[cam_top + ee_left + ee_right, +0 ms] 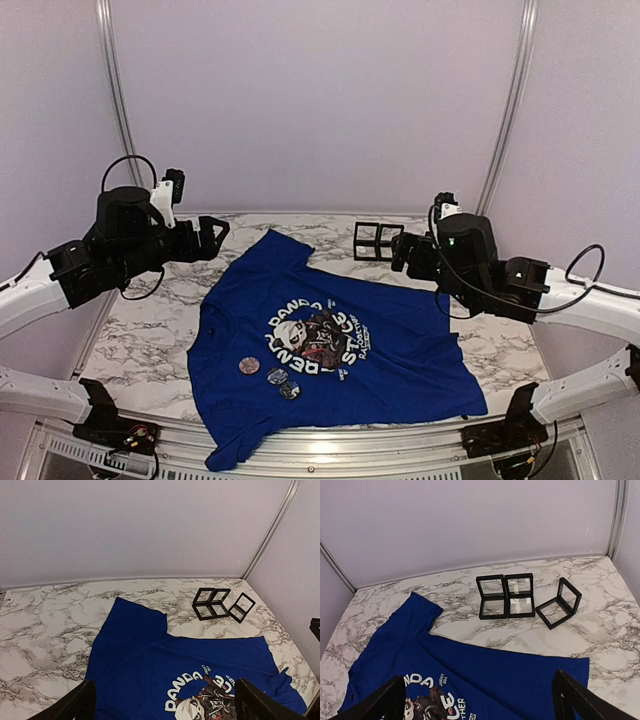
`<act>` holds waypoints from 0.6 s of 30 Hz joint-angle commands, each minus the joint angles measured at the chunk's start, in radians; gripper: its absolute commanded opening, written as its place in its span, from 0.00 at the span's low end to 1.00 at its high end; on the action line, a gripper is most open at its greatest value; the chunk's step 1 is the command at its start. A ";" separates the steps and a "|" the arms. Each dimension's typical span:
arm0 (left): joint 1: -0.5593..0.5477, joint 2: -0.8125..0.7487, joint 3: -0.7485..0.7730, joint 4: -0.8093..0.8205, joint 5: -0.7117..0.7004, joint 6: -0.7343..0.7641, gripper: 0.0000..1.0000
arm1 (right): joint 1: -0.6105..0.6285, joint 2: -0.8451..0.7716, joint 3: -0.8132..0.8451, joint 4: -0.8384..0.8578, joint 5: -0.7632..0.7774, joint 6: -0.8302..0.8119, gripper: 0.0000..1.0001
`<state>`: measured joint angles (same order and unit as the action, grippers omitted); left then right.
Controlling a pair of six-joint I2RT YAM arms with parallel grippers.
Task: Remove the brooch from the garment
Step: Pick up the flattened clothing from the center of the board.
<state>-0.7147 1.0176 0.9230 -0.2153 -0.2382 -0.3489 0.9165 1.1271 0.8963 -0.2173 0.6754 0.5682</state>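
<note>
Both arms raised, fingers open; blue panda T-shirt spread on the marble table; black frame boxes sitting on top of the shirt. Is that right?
Not quite. The black frame boxes stand on the bare marble table beyond the T-shirt, apart from it, as the right wrist view shows. The rest holds.

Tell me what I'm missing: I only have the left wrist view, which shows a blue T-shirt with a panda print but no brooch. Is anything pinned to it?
Observer: Yes. The top view shows three round brooches on the T-shirt, clustered at the near-left of the panda print.
Operator: Is the left gripper near them?
Observer: No. The left gripper is raised on the far-left side, by the shirt's far sleeve, well away from the brooches.
Operator: And the right one?
Observer: The right gripper is open and empty, up beside the black cube frames.
</note>
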 commanded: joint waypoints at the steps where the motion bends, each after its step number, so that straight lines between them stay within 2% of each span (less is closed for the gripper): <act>1: -0.032 0.050 0.011 0.021 -0.085 -0.027 0.99 | -0.034 0.017 -0.012 0.033 -0.059 -0.050 0.98; 10: -0.040 0.095 -0.034 0.041 -0.124 -0.075 0.99 | -0.057 0.122 0.002 0.074 -0.173 -0.185 0.98; 18: -0.041 0.059 -0.153 0.007 -0.097 -0.188 0.99 | 0.039 0.423 0.142 0.063 -0.290 -0.249 0.95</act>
<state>-0.7509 1.1034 0.8383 -0.1905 -0.3420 -0.4603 0.9054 1.4292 0.9466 -0.1570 0.4850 0.3676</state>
